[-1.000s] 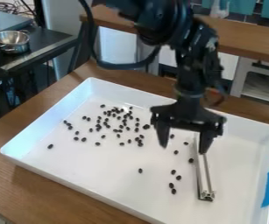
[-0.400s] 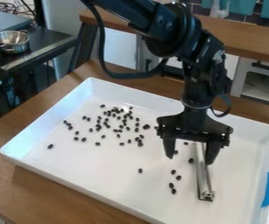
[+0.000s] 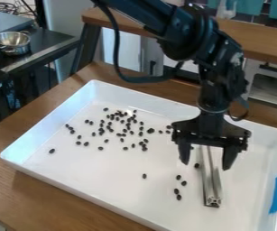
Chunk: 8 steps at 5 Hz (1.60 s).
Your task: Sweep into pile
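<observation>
Wooden surface (image 3: 20,189) under white tray (image 3: 92,173). Dark beans (image 3: 150,131) loosely clustered, strays scattered; no tidy pile, most sweeping apparently left. Metal bar (image 3: 211,187) in tray, between spread fingers (image 3: 183,151), seemingly ungripped.

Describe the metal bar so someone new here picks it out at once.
Find the big white tray on the wooden table. In the tray's right half, below the open black gripper, a narrow silver bar runs toward the camera. It is the one long, straight metal piece in there; its neighbours are small, dark, rounded bits.
</observation>
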Motion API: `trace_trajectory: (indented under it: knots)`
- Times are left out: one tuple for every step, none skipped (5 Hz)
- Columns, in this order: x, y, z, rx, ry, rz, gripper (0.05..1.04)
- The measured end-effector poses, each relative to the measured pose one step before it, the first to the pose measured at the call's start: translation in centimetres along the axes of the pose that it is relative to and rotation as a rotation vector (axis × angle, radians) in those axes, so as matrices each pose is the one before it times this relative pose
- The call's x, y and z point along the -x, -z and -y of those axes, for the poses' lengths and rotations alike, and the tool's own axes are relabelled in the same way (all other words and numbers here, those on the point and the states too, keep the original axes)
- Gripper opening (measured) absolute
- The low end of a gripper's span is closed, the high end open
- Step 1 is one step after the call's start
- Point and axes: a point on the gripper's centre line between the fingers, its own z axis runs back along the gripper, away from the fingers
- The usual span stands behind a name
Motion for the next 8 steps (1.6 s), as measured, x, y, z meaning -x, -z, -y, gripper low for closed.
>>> trace_trajectory:
  knots:
    - [-0.251,1.009,0.353,-0.0224,-0.0114,-0.0074,1.001]
    - [0.145,1.127,0.529,-0.0238,-0.0193,-0.0085,0.96]
    - [-0.16,0.058,0.481,-0.0033,-0.0045,-0.0026,0.666]
    - [-0.158,0.039,-0.471,0.0013,0.0096,-0.0149,0.39]
    - [-0.56,-0.082,-1.188,-0.0036,-0.0072,-0.0271,0.367]
    - [-1.063,0.037,-2.1,-0.0131,0.0197,-0.0159,0.367]
    - [-1.368,0.003,-2.187,-0.0086,0.0364,0.013,0.367]
    - [-0.776,0.448,-2.209,-0.0031,0.0036,0.0107,0.367]
